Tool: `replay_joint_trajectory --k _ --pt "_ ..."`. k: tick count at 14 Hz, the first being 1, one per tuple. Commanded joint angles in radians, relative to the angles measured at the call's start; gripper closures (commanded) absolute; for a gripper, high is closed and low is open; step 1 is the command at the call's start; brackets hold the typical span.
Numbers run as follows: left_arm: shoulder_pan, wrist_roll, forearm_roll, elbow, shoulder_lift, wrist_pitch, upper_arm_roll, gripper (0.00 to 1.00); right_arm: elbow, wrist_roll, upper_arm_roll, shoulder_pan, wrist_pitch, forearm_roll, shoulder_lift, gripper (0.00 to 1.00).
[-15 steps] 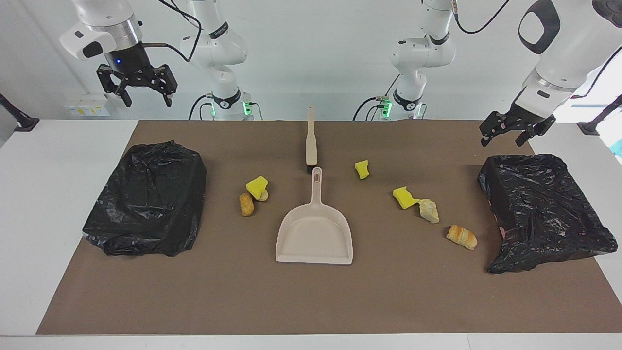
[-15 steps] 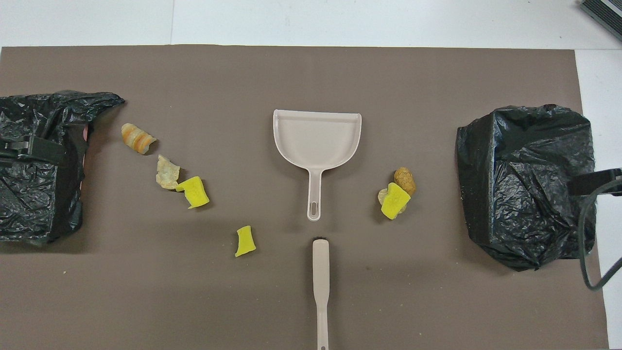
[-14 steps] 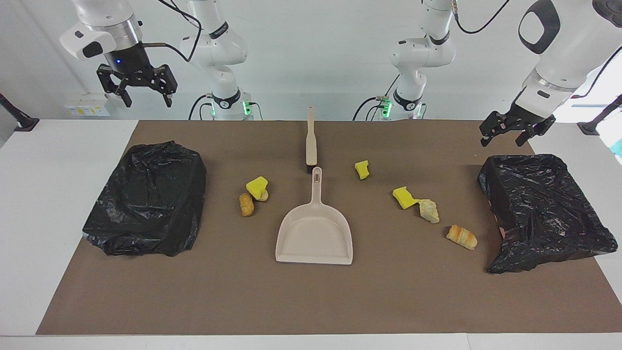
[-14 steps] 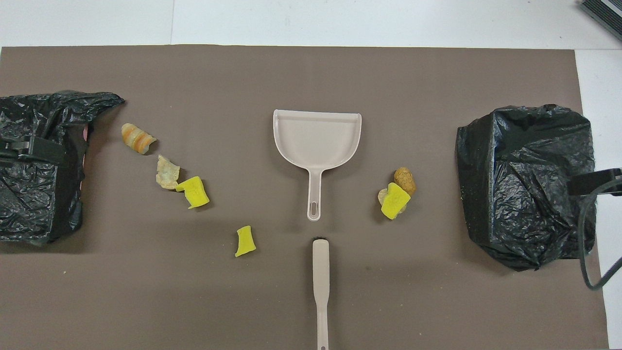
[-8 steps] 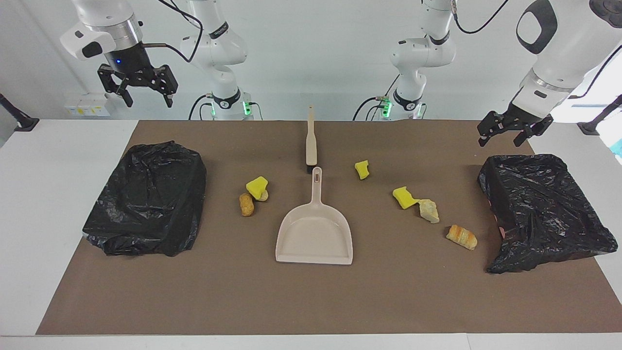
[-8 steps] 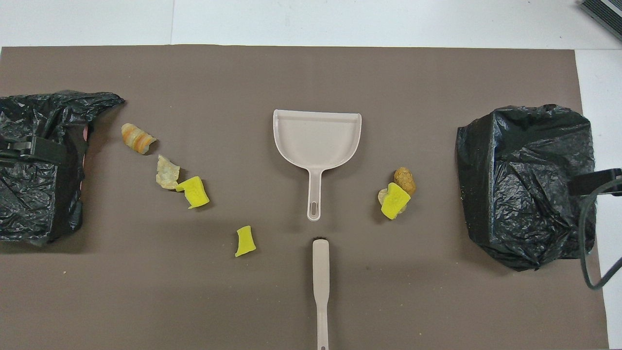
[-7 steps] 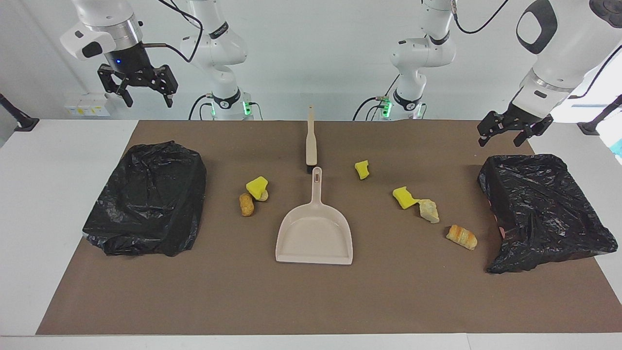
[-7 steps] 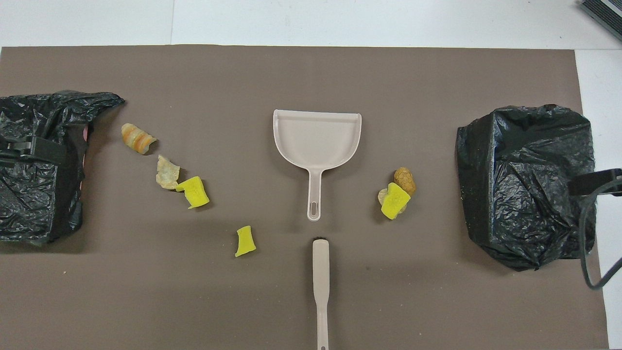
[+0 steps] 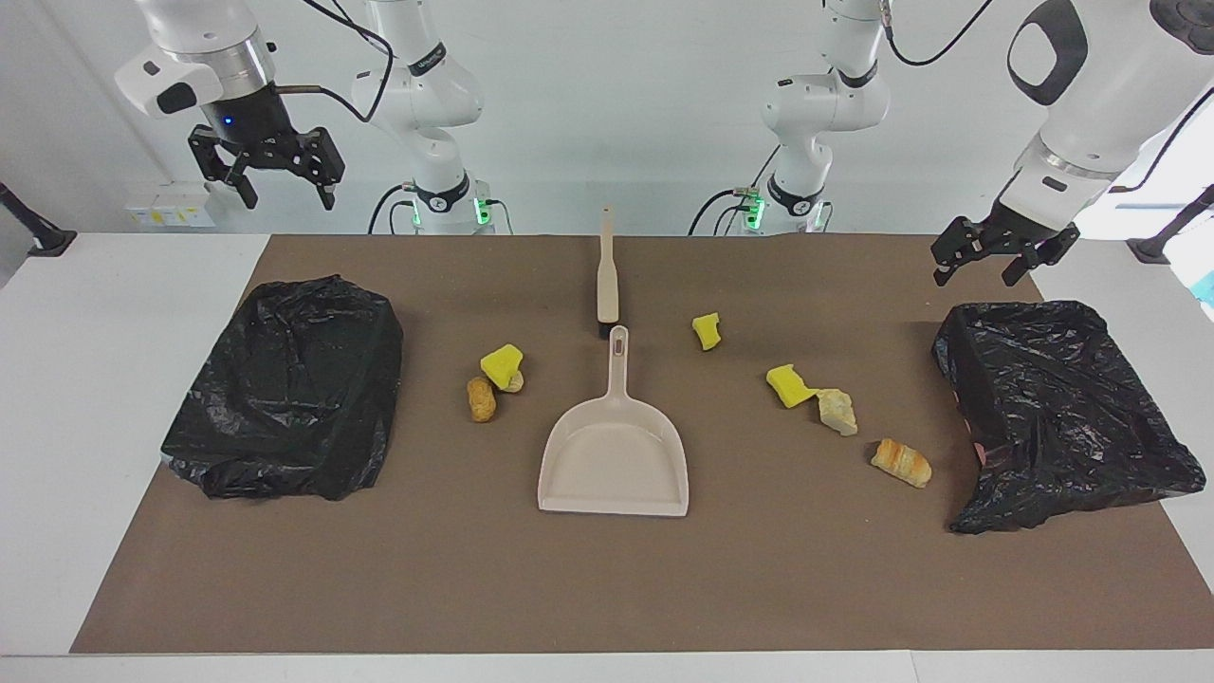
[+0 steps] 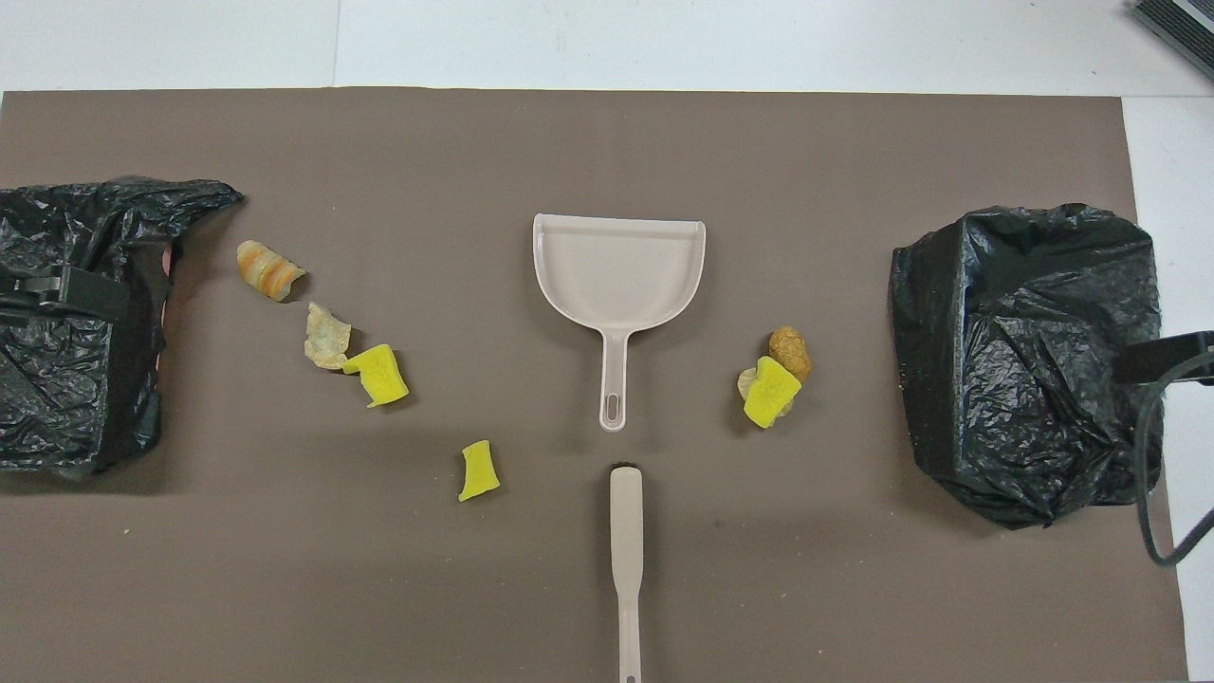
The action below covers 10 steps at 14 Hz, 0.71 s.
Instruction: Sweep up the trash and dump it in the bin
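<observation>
The trash lies on the brown mat. Toward the right arm's end are a yellow sponge chunk (image 9: 501, 363) and a tan lump (image 9: 481, 399). Toward the left arm's end are a small yellow chunk (image 9: 706, 331), a yellow chunk (image 9: 787, 385), a pale lump (image 9: 837, 411) and a bread-like lump (image 9: 901, 462). A beige dustpan (image 9: 615, 455) lies in the middle, with a beige brush (image 9: 607, 275) nearer the robots. My right gripper (image 9: 289, 197) is open and raised over the bin (image 9: 289, 384). My left gripper (image 9: 977, 273) is open above the other bin (image 9: 1057, 408).
Both bins are lined with black bags, one at each end of the mat (image 10: 607, 142). In the overhead view the dustpan (image 10: 618, 270) has its handle toward the brush (image 10: 626, 550). White table surface surrounds the mat.
My left gripper has not moved. My right gripper has hardly moved. Nothing on the mat has moved.
</observation>
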Motion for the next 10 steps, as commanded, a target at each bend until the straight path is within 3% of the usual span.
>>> replay_joint_trajectory --k 1,10 --pt "-0.008 -0.003 0.013 -0.01 -0.017 -0.003 0.003 0.0 -0.029 -0.002 -0.001 -0.011 -0.004 0.02 -0.027 0.0" --pt "-0.008 0.004 0.01 -0.016 -0.02 -0.012 0.002 0.0 -0.035 -0.001 -0.001 -0.018 -0.007 0.02 -0.033 0.0"
